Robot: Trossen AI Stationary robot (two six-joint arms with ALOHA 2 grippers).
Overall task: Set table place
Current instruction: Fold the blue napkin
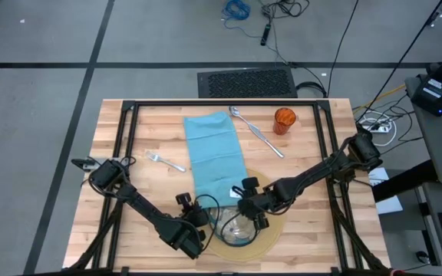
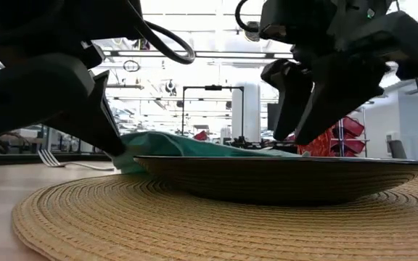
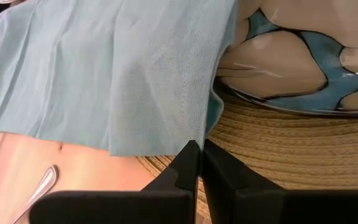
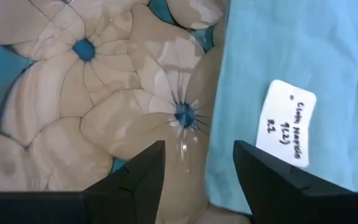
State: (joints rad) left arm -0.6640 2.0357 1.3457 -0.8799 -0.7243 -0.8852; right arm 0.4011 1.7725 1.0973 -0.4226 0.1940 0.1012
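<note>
Two dark arms reach over a light plank table (image 1: 313, 230), meeting at its near edge, at about 6 o'clock in the overhead view. There a round tan mat (image 1: 271, 244) lies, and on it sits a glass plate (image 1: 236, 228) patterned with pale petals and blue centres. The left gripper (image 1: 192, 230) is at the plate's 9 o'clock side; its wrist camera shows the two fingers pressed together, pinching the near edge of the napkin (image 3: 104, 68) where the cloth drapes over the mat and against the plate's rim. The right gripper (image 1: 253, 208) hovers over the plate's 1 o'clock side, and its wrist camera shows the fingers spread apart with nothing between them, above the plate (image 4: 92, 106) and the napkin's edge, where a small white label (image 4: 286, 132) with handwriting lies on the cloth. From table height, the plate (image 2: 281, 177) rests on the woven mat (image 2: 122, 217) with teal cloth bunched behind its rim. The napkin (image 1: 213, 149) stretches away from the plate toward 12 o'clock as a long teal strip down the middle of the table. A fork (image 1: 163, 161) lies on the bare wood at about 10 o'clock from the plate, just beside the napkin. Farther off, toward 1 o'clock, a spoon (image 1: 240, 115) and a knife (image 1: 267, 142) lie at a slant near the napkin's far corner, and an orange cup (image 1: 284, 119) stands just beside them near the far rail.
</note>
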